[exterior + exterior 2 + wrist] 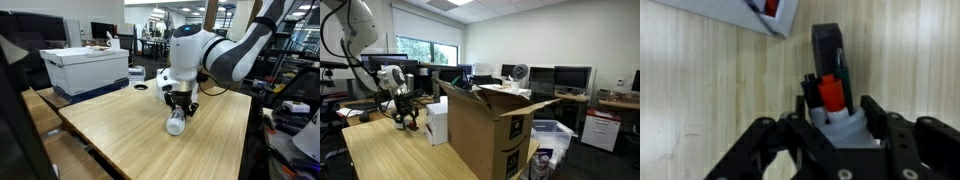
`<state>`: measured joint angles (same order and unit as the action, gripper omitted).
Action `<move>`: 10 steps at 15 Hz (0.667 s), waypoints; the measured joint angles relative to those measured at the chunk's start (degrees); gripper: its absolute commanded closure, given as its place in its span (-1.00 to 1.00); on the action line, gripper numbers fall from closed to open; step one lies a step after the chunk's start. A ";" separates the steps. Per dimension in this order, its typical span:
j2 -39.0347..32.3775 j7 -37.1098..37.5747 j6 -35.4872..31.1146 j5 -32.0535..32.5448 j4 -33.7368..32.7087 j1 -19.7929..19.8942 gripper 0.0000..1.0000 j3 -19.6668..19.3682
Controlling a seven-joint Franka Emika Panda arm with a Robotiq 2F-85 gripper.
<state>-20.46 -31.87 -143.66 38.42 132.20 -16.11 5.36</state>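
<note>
Exterior view: wooden table (115, 130) (open office (150, 35))

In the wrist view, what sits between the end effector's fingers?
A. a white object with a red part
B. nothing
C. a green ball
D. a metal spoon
A: the end effector has its fingers close on both sides of a white object with a red part, over the wooden table.

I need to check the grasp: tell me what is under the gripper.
A white object with red and black parts, gripped by the gripper over the wooden table. Its lower end is visible, touching the table.
</note>
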 measured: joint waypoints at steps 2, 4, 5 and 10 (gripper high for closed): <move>0.25 3.61 3.06 2.69 -0.58 -1.07 0.35 0.47; 0.56 7.45 6.50 5.66 -1.14 -2.05 0.35 1.19; 0.91 10.64 9.48 8.22 -1.51 -2.87 0.35 1.92; 2.18 19.61 20.12 14.50 -2.21 -4.97 0.35 5.29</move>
<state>-18.28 -12.26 -123.53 52.91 129.99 -21.08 10.66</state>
